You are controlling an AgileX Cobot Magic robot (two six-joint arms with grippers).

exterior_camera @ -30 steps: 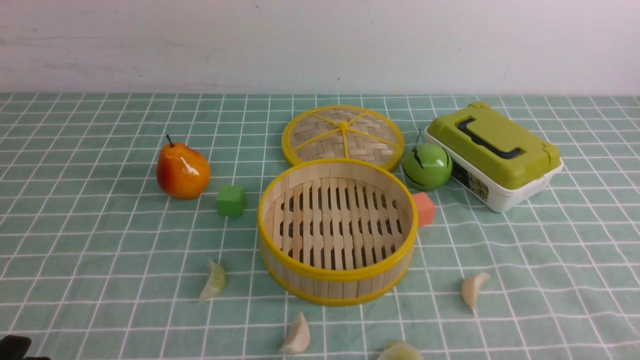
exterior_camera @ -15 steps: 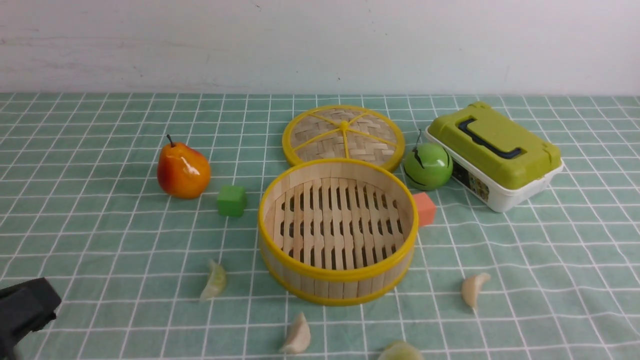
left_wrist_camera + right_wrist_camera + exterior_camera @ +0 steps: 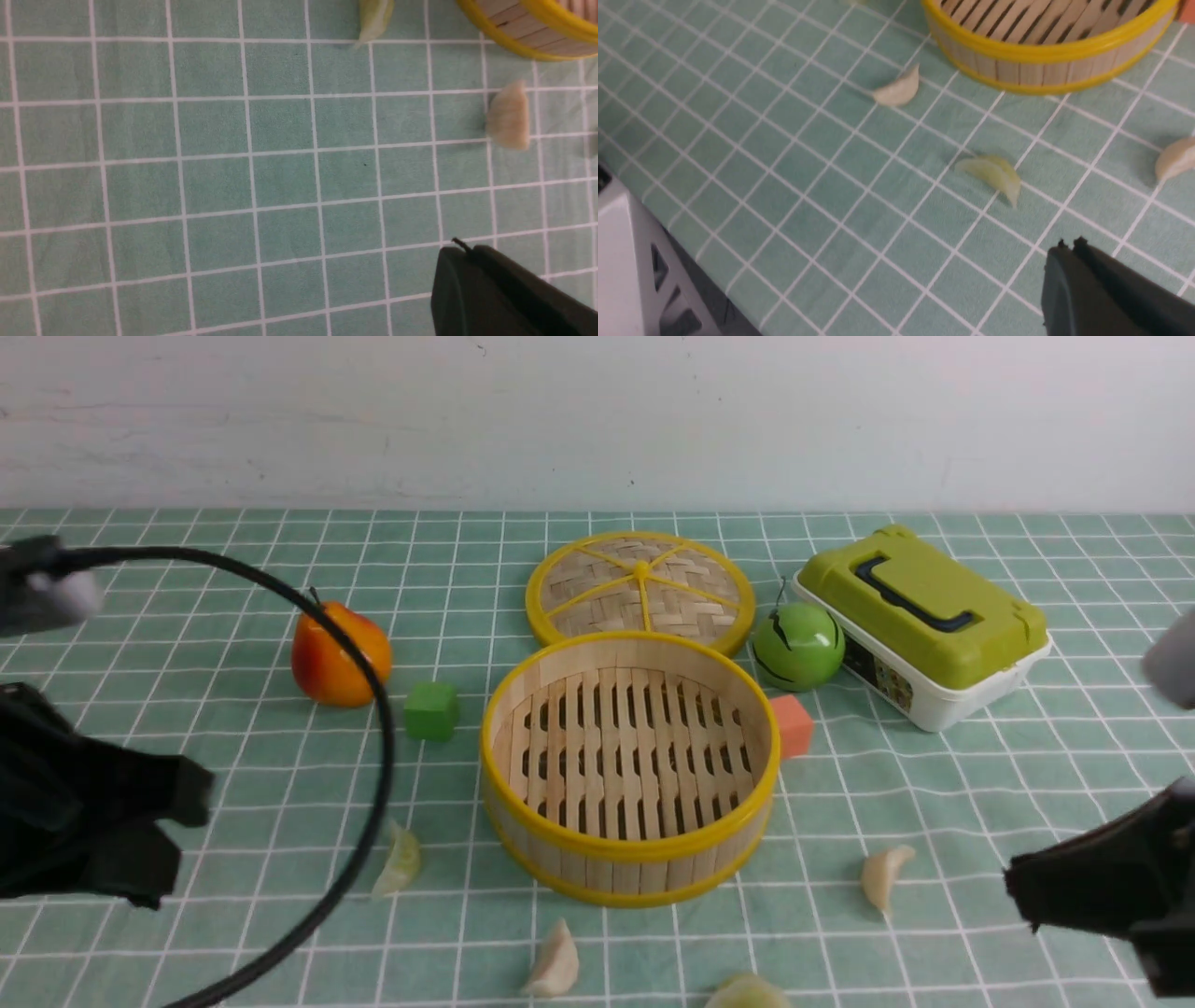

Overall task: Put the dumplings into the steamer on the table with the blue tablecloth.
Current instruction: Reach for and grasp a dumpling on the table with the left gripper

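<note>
Both arms have swung in, claws (image 3: 460,245) (image 3: 1073,245) closed and holding nothing; best open above each dumpling (image 3: 403,861), then pinch its middle gently.

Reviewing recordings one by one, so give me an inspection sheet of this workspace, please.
Surface: teal-green cloth with white grid lines.
Job's things: round bamboo steamer with yellow rims, no dumplings in it; two cream-white and two pale green crescent dumplings on the cloth.
Clutter: yellow-spoked woven lid, orange-red pear, green round fruit, green block, coral block, green-lidded white box.
Grippers: left gripper and right gripper shut, empty.
Cables: one black cable looping beside the left arm, passing in front of the pear in the front view.
Surroundings: pale, scuffed wall behind.
</note>
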